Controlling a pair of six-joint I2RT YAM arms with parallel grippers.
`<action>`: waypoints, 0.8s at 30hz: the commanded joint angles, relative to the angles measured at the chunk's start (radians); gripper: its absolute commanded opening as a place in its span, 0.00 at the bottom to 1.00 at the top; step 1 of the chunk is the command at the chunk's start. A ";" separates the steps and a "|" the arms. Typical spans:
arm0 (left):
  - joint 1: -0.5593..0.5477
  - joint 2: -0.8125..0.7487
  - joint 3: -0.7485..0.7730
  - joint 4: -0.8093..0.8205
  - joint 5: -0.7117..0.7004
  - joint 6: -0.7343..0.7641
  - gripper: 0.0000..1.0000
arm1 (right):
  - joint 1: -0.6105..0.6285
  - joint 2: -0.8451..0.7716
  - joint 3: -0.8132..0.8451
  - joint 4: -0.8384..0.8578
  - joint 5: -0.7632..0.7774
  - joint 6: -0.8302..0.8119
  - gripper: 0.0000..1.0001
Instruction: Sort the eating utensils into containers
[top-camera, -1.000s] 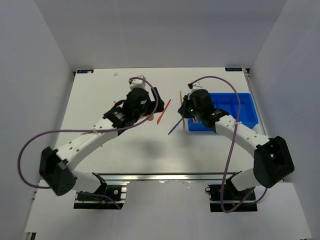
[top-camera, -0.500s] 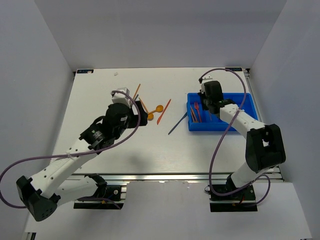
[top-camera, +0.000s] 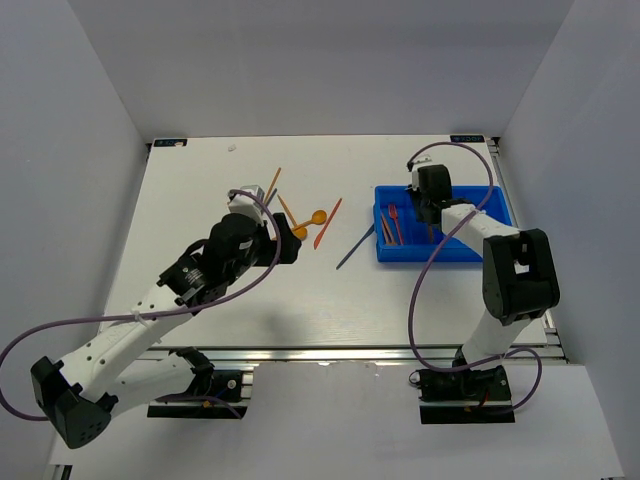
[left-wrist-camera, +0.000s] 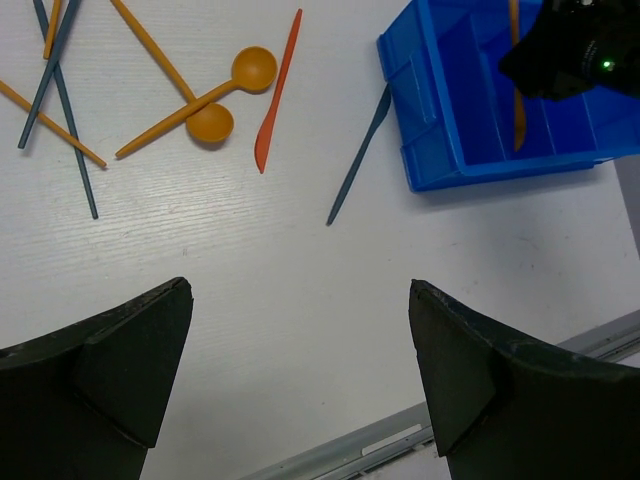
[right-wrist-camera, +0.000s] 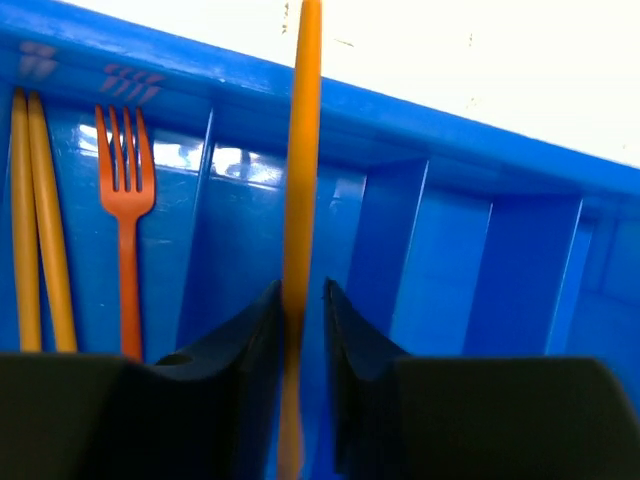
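The blue tray (top-camera: 495, 205) stands at the right of the table. My right gripper (top-camera: 428, 205) hangs over it and is opening around an upright orange stick (right-wrist-camera: 303, 150); the jaws (right-wrist-camera: 302, 300) stand above a middle compartment. The leftmost compartment holds a red fork (right-wrist-camera: 127, 200) and two orange sticks (right-wrist-camera: 35, 200). My left gripper (left-wrist-camera: 298, 300) is open and empty above bare table. Ahead of it lie two orange spoons (left-wrist-camera: 254, 68), a red knife (left-wrist-camera: 277, 92), a dark blue utensil (left-wrist-camera: 360, 155), and dark blue (left-wrist-camera: 65, 100) and orange sticks.
The loose utensils lie in a group at mid table (top-camera: 300, 215), left of the tray. The dark blue utensil (top-camera: 355, 246) lies just off the tray's left wall. The metal rail (left-wrist-camera: 400, 440) runs along the table's near edge.
My right gripper has carried the orange stick from the tray's left edge to over its compartments. My left arm has drawn back towards the near left, uncovering the spoons and sticks.
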 joint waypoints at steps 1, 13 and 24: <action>-0.004 -0.038 -0.010 0.032 0.028 0.005 0.98 | 0.003 -0.030 0.002 0.046 0.042 -0.007 0.36; -0.003 -0.032 -0.031 0.063 0.042 -0.001 0.98 | 0.000 -0.165 0.034 -0.012 0.078 0.049 0.60; -0.004 0.118 0.025 0.069 -0.024 -0.002 0.98 | 0.095 -0.356 0.096 -0.215 -0.085 0.417 0.89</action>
